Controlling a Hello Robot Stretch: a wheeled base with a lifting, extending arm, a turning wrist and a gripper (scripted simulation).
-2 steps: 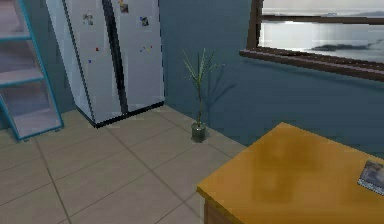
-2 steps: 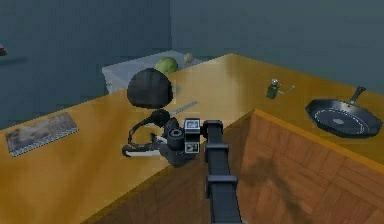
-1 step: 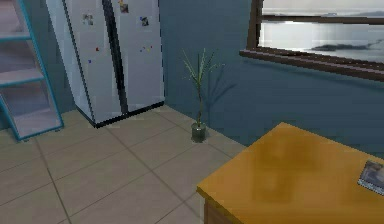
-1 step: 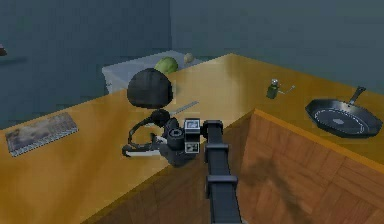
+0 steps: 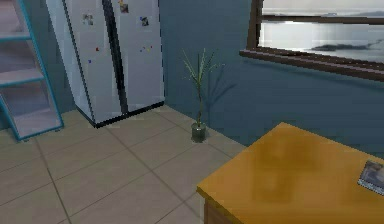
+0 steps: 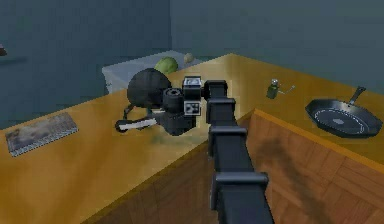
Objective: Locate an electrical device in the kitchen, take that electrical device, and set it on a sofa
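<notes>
**Arm side view.** My arm (image 6: 232, 160) runs as a dark square bar across a wooden desk (image 6: 80, 175). At its far end sit the two white marker squares, and left of them is my claw (image 6: 138, 123), low at the desk top.

A dark rounded object (image 6: 150, 87) stands on the desk right at and behind the claw. Its shape does not let me confirm it as the electrical device. I cannot tell whether the claw touches it. With that object on the surface behind the fingers, I cannot tell whether the claw has hold of anything, nor how its fingers are set.

Other items on the same desk:
- A magazine (image 6: 42, 133) lies flat toward the view's left.
- A small jar (image 6: 272, 90) stands to the right, well apart from the claw.
- A dark frying pan (image 6: 338, 115) lies farther right.

A green rounded item (image 6: 166, 65) shows just beyond the dark object. Beside it is a pale boxy unit (image 6: 122, 72), in front of the blue wall (image 6: 280, 35).

**Forward view.** The floor (image 5: 110, 165) is tiled.
- A pale two-door refrigerator (image 5: 110, 55) stands at the wall.
- Blue shelving (image 5: 22, 70) is at the left edge.
- A thin potted plant (image 5: 198, 95) stands on the floor near the corner.
- A window (image 5: 320, 35) is at the upper right.
- The desk's wooden top fills the lower right, with the magazine at the view's right edge.
</notes>
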